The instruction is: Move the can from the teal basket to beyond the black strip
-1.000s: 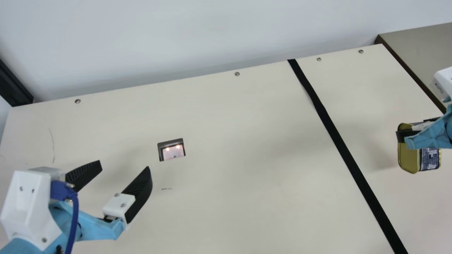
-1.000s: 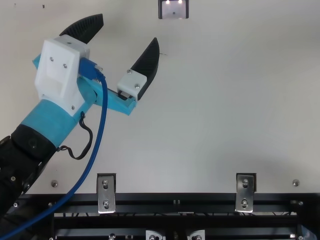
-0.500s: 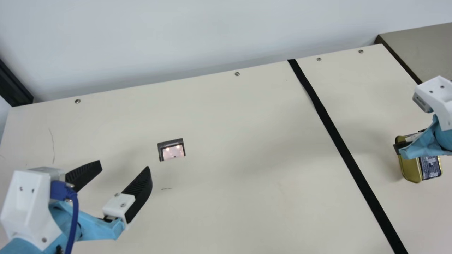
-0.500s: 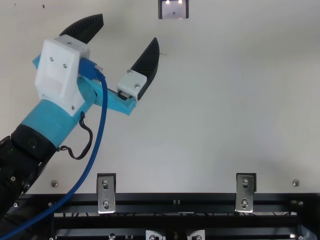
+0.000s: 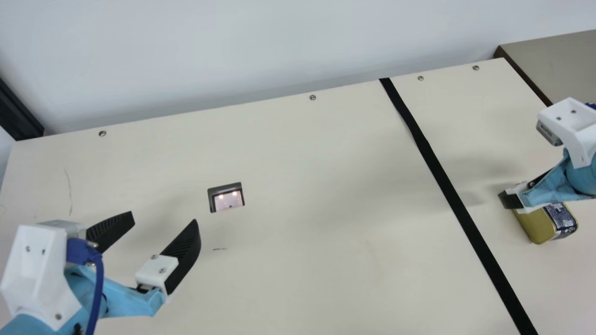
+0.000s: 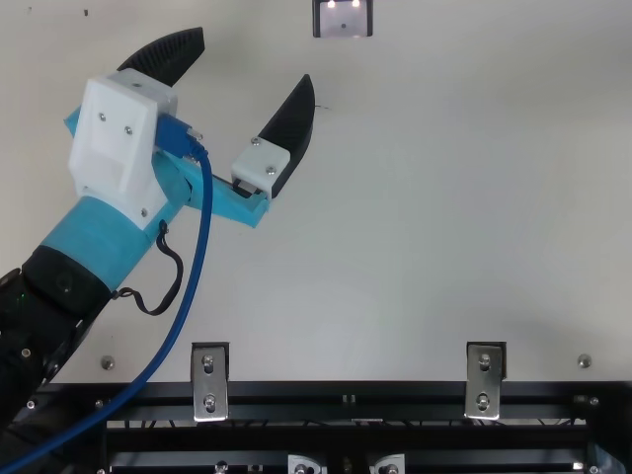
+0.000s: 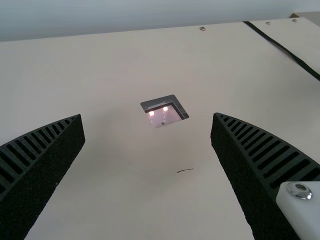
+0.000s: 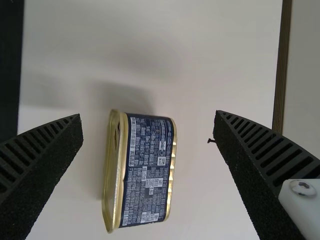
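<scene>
The right gripper (image 8: 148,114) is spread wide over the cream tabletop (image 5: 298,186), and nothing is gripped by it. The oblong gold-and-blue metal can (image 8: 147,170) is framed between its two black ribbed fingers in the right wrist view, with a gap seen on either side; the narrower gap is left by the finger nearer the flat black strip (image 5: 467,223). The can's long axis is set across the line joining the fingertips, so its long sides are faced by the fingers. The can is placed past the strip, on the right arm's side, and the left gripper (image 5: 164,218), also spread, is held well apart.

Release is judged to be done; a straight retreat is called for, lest a long side be brushed. In the main view, the can's upper part is hidden behind the right gripper, and the right arm (image 5: 584,174) is cut off by the edge. Whether the can's base is fully flat cannot be told.
</scene>
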Robot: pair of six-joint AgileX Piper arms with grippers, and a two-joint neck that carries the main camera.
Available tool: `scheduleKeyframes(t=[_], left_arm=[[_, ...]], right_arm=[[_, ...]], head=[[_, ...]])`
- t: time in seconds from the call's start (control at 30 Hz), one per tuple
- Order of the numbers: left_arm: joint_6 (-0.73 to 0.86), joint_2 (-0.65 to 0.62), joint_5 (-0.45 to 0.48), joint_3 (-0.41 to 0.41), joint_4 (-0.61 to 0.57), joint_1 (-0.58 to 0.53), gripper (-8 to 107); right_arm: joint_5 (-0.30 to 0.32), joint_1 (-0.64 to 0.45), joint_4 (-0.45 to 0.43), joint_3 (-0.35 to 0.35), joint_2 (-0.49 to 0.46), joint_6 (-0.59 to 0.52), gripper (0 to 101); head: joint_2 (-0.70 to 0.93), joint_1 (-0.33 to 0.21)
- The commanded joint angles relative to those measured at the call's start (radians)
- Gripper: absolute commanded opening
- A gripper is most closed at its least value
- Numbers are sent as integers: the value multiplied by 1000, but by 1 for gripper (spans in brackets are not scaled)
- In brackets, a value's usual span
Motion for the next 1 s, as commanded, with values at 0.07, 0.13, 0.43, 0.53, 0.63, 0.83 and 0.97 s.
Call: scheduleKeyframes(t=[0.07, 0.13, 0.43, 0.53, 0.63, 0.83, 0.97], left_arm=[[0, 0, 0, 0, 0, 0, 90], [0, 0, 0, 0, 0, 0, 90], [0, 0, 0, 0, 0, 0, 90], [0, 0, 0, 0, 0, 0, 90], [0, 0, 0, 0, 0, 0, 90], [0, 0, 0, 0, 0, 0, 90], [0, 0, 0, 0, 0, 0, 90]], right_arm=[[34, 14, 110, -18, -54, -42, 101], [49, 24, 161, -29, -81, -59, 101], [64, 113, 319, -54, -177, -72, 101], [50, 162, 347, -52, -201, -54, 101], [28, 218, 364, -46, -219, -27, 101], [-26, 340, 404, -33, -239, 30, 101], [-65, 419, 425, -26, -245, 66, 101]], head=[[-11, -2], [-11, -2], [16, -7], [62, -17], [122, -29], [240, -58], [313, -71]])
